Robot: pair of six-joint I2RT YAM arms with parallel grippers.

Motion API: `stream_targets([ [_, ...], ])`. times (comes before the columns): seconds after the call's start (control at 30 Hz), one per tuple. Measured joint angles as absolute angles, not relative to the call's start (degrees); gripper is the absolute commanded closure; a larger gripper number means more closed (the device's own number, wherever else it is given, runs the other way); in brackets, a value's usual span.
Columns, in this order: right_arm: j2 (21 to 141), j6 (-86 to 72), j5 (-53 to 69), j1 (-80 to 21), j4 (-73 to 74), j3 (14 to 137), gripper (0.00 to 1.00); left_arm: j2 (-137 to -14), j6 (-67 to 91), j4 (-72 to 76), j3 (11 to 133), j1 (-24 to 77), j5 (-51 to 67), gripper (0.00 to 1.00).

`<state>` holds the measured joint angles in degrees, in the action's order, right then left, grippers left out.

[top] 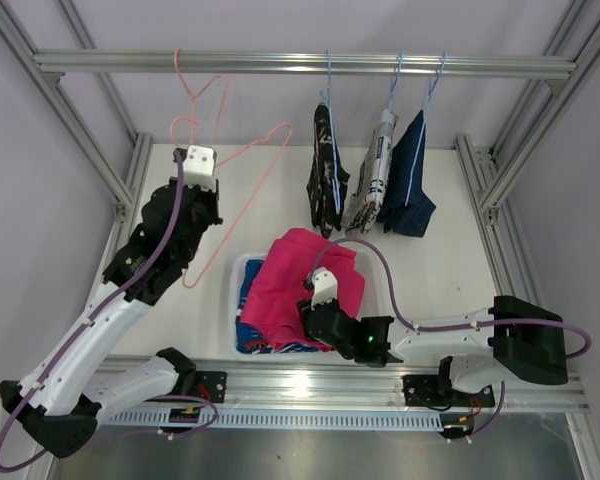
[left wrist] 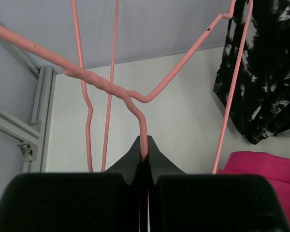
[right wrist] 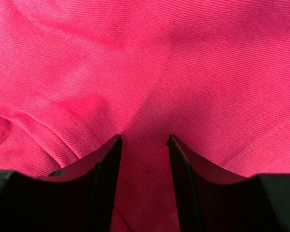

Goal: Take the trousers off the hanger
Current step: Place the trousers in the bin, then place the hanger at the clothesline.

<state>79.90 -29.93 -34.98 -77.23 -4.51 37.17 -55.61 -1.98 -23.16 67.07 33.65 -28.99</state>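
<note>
My left gripper point(top: 197, 162) is shut on the wire of a bare pink hanger point(top: 252, 146), whose hook is off the top rail. In the left wrist view the pink hanger point(left wrist: 111, 89) runs into the closed gripper point(left wrist: 144, 151). Plain pink trousers point(top: 298, 272) lie heaped in a white basket point(top: 236, 300), on top of blue patterned trousers point(top: 255, 338). My right gripper point(top: 320, 290) sits low over the pink trousers point(right wrist: 150, 63), its jaws apart point(right wrist: 145, 140) with flat cloth between them. Black-and-white trousers point(top: 326, 178), white printed trousers point(top: 374, 175) and dark blue trousers point(top: 408, 188) hang from the rail.
The three hanging trousers are on blue hangers point(top: 396, 75) hooked over the aluminium rail point(top: 300, 64) at the back right. Frame posts point(top: 130, 185) line both sides of the white table point(top: 440, 270). The black trousers point(left wrist: 263, 72) hang close to the pink hanger's right end.
</note>
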Motion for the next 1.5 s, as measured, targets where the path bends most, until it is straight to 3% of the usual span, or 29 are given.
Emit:
stream_targets([
  [0.17, 79.7, -29.8, -37.1, -79.2, -0.1, 40.9, 0.48, -51.8, -1.9, -22.1, 66.8, 33.7, -24.7, 0.99],
  [0.47, 72.0, -26.6, -42.0, -81.0, 6.7, 59.4, 0.39, -46.7, -1.0, -20.6, 65.6, 33.8, -15.7, 0.99],
  [0.77, 60.9, -23.9, -43.0, -77.4, -4.8, 59.3, 0.39, -41.5, 1.4, -18.2, 64.9, 33.8, -5.2, 0.99],
  [1.1, 62.7, -23.5, -34.1, -71.3, -15.1, 58.6, 0.38, -39.7, 2.6, -16.4, 64.3, 33.9, 7.3, 0.99],
  [1.5, 63.6, -21.1, -25.9, -71.0, -20.5, 57.1, 0.41, -39.5, 3.0, -15.6, 64.1, 33.9, 9.2, 0.99],
])
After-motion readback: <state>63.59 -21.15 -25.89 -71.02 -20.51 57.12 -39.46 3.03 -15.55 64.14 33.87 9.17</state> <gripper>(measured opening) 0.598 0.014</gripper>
